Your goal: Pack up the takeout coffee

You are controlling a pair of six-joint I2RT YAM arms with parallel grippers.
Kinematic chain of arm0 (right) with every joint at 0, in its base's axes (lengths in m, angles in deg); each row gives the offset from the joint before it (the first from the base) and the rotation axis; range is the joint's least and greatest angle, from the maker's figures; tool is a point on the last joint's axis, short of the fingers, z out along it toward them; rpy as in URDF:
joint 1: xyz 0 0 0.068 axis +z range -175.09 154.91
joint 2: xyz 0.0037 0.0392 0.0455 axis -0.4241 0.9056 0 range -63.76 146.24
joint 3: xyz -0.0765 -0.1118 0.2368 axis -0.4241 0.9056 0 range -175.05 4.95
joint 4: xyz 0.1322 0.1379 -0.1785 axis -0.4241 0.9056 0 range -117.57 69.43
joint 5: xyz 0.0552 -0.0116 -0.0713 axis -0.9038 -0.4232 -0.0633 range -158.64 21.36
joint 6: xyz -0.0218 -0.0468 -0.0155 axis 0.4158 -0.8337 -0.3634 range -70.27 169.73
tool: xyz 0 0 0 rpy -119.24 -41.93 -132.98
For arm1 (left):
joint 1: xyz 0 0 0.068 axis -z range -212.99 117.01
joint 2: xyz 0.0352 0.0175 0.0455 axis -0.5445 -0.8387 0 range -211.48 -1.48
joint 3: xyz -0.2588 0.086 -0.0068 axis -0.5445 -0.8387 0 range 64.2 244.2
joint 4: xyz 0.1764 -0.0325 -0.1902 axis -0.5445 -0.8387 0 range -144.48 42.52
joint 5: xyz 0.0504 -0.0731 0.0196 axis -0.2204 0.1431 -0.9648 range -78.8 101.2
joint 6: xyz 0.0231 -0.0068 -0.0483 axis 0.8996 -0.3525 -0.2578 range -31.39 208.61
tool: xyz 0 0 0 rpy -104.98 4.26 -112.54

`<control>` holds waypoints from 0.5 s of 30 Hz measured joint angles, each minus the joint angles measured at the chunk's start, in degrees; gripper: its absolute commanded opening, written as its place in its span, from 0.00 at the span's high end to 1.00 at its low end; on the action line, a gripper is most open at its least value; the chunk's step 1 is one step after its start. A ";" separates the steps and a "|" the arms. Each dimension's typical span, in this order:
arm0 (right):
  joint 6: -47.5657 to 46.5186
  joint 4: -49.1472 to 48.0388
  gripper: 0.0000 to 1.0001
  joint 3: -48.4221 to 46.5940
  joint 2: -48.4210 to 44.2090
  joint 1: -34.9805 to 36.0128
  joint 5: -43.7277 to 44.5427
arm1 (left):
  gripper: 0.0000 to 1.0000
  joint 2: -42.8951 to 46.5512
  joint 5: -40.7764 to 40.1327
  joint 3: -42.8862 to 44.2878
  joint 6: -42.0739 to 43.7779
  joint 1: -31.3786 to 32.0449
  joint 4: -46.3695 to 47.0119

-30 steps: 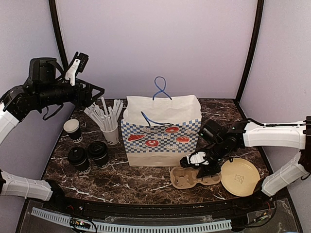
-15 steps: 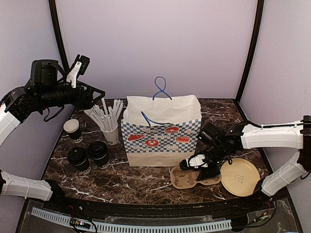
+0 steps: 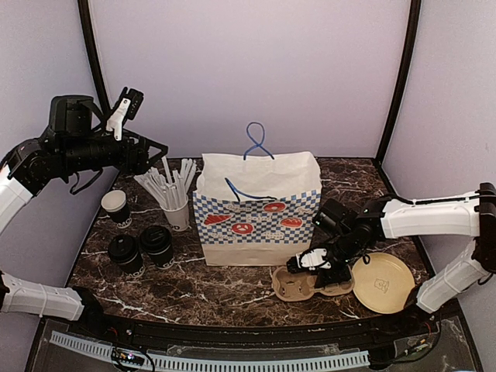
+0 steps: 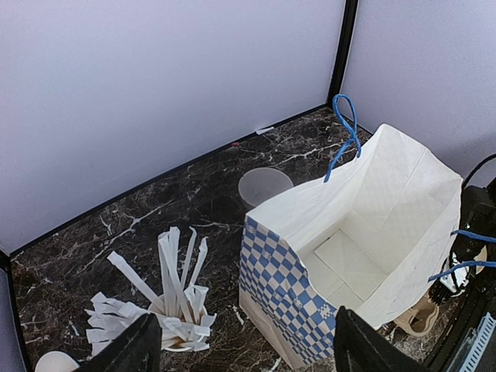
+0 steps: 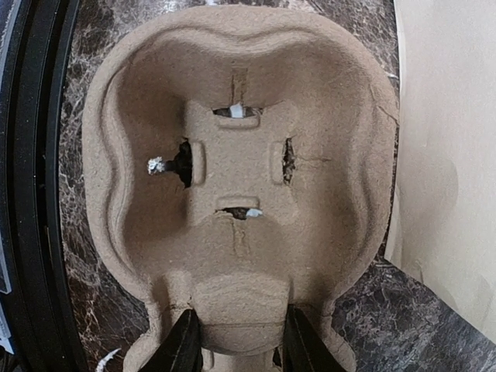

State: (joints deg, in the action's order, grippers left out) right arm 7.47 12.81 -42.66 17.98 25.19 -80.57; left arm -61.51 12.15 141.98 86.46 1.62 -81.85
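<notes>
— Where's the coffee?
— Two lidded cups [image 3: 125, 253] stand front-left on the surface [image 3: 232, 291], an open cup [image 3: 115, 203] behind them, all left of the bag [image 3: 260, 225].
— Jaws?
— Right jaws grasp the carrier [image 5: 240, 155] by its ridge; left jaws released, raised, empty.

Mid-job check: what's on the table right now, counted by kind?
Lidded black cups: 2
Open black cup: 1
White cup of sticks: 1
Paper bag: 1
Pulp cup carrier: 1
Tan round plate: 1
Clear round lid: 1
Total: 8
</notes>
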 measured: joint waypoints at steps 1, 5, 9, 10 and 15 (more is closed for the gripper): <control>0.04 0.17 0.71 -0.07 0.02 0.00 0.00 | 0.21 -0.07 0.00 0.00 0.02 0.00 0.00; 0.15 2.58 0.71 -1.16 -0.61 0.00 0.24 | 0.21 -1.88 0.87 1.60 1.09 0.00 -0.20; -0.28 6.88 0.71 -4.59 -2.43 -0.02 0.46 | 0.18 -7.48 4.17 9.18 5.11 0.00 -0.92; -0.50 8.20 0.71 -5.97 -3.15 -0.02 0.46 | 0.17 -9.40 5.55 11.89 6.71 0.00 -1.25; -1.70 12.24 0.71 -9.18 -5.99 -1.01 0.79 | 0.17 -18.01 11.91 21.73 13.86 0.00 -2.40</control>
State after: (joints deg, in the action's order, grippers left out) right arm 5.76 25.05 -51.84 11.99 24.18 -79.78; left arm -79.52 24.06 163.70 100.32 1.62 -84.25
